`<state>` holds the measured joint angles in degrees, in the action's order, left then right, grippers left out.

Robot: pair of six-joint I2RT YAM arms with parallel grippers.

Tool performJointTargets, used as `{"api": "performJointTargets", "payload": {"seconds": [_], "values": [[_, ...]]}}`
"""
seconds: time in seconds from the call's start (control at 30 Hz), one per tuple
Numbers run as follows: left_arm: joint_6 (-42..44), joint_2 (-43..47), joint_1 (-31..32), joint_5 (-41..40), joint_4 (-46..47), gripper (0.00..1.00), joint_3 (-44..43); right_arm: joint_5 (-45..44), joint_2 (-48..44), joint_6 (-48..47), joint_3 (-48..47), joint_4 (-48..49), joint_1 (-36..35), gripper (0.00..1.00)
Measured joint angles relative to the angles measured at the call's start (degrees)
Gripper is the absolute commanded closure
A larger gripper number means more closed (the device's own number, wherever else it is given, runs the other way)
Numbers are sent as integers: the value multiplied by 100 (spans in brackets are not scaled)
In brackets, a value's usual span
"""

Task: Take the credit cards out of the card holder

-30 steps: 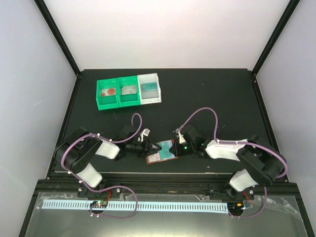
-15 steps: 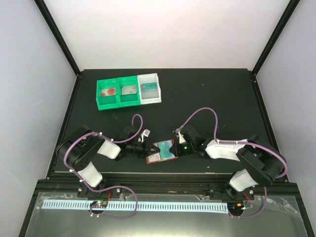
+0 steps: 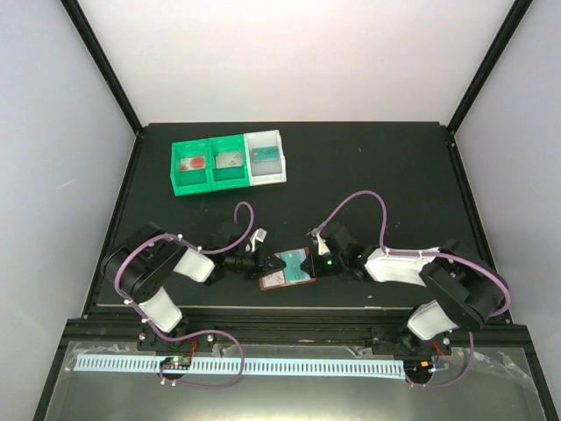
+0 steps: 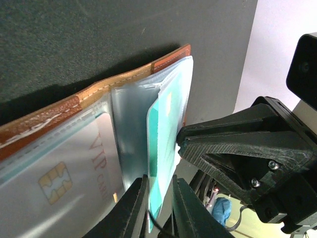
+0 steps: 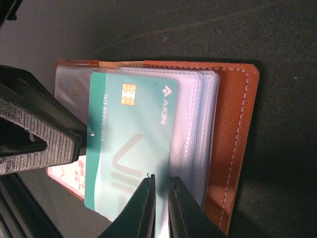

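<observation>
The card holder (image 5: 233,148) looks leathery, its sleeves (image 5: 195,124) glossy plastic, the credit card (image 5: 129,148) smooth.

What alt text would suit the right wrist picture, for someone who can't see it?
A teal credit card sticks partway out of the clear sleeves of an open brown card holder on a dark table. The right gripper pinches the sleeves from below, and the left gripper is slightly open around the card's left edge.

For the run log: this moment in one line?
step: extraction; left gripper: slightly open around teal card; right gripper: shut on card holder
</observation>
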<state>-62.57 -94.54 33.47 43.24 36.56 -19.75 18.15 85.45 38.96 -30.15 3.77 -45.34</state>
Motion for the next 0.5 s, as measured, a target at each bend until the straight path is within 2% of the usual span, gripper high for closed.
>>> {"api": "performJointTargets", "payload": {"seconds": [0.23, 0.4, 0.5], "values": [[-48, -149, 0, 2, 131, 84, -2, 0, 11, 0, 2, 15, 0, 92], [-85, -243, 0, 4, 208, 96, -2, 0, 11, 2, 2, 20, 0, 92], [-103, -247, 2, 15, 273, 99, -2, 0, 11, 2, 7, 31, 0, 92]]}}
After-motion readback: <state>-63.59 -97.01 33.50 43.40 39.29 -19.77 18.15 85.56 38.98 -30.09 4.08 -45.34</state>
